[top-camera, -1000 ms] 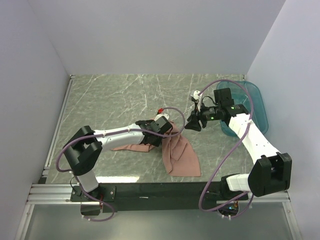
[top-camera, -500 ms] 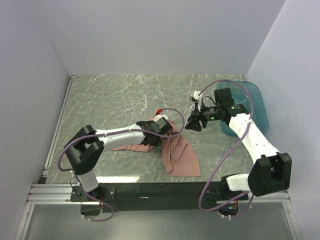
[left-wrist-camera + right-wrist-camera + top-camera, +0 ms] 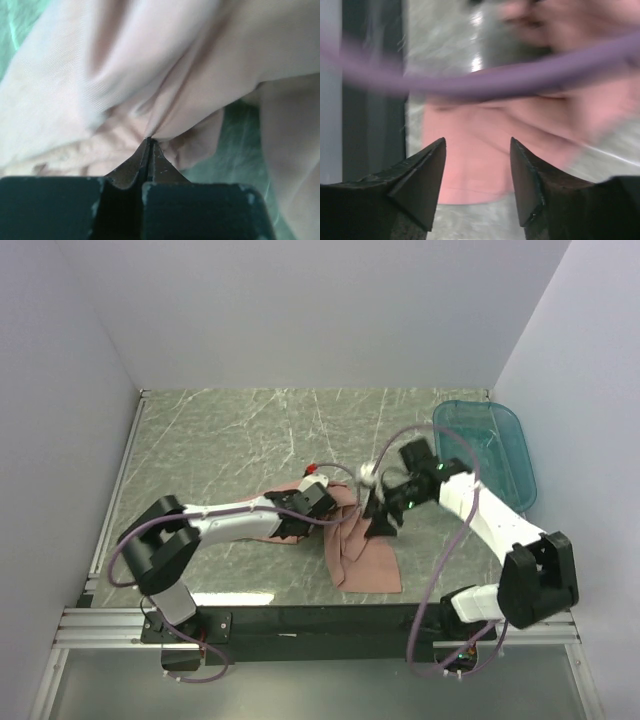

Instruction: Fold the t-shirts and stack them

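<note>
**Desk:** Top view first. Where is the shirt [image 3: 368,558]?

**Photographer:** Crumpled on the tabletop [image 3: 230,440], left of the tub [image 3: 517,455] and nearer the arm bases than the tub is. One part trails farther from the tub, under the left arm. A tidy edge shows at the near end.

**Desk:** And the tools?

**Photographer:** The left tool [image 3: 322,508] sits low on the bunched middle of the cloth. The right tool [image 3: 381,522] hangs over the shirt's tub-side edge.

**Desk:** Left wrist view?

**Photographer:** The left tool [image 3: 148,143] is clenched, its tips pinching a pleat of pink cloth. Creases fan out from the pinch.

**Desk:** Right wrist view?

**Photographer:** It is blurred. The right tool [image 3: 477,145] is released, its jaws apart with nothing between them. Pink cloth lies below, and a purple cable [image 3: 520,75] crosses the frame.

**Desk:** How far along is the job?

**Photographer:** Early, by my reading. No fold is made and nothing is stacked, and only one shirt is in sight. Spreading it flat looks like the step in hand. The folding and the placing are all left to do.
</note>
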{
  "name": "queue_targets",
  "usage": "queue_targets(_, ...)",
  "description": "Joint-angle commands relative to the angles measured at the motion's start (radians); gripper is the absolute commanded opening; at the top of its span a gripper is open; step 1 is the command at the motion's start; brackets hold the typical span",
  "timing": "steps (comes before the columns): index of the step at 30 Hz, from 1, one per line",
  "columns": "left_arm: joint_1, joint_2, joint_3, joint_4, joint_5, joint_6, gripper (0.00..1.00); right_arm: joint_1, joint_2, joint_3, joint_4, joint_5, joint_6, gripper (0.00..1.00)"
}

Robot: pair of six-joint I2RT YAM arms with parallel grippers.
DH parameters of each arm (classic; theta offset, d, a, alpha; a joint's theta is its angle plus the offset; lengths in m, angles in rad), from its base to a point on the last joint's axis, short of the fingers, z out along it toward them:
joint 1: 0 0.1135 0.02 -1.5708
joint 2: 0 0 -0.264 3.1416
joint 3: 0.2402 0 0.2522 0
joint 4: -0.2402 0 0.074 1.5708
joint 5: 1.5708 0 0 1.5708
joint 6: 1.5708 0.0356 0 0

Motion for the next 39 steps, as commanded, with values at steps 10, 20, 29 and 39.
queue_targets(10,0.005,-0.385,-0.196,0.084,-0.001,-0.129,0.01,0.371,-0.097,-0.265,0.375,0.382,0.106,0.60)
queue_targets(20,0.022,-0.440,-0.259,0.125,0.049,-0.176,0.01,0.466,0.016,-0.294,0.529,0.602,0.184,0.56)
queue_targets(29,0.035,-0.472,-0.293,0.144,0.068,-0.192,0.01,0.480,0.085,-0.273,0.489,0.597,0.185,0.47)
queue_targets(39,0.040,-0.518,-0.333,0.152,0.069,-0.209,0.01,0.463,0.084,-0.164,0.360,0.550,0.185,0.00)
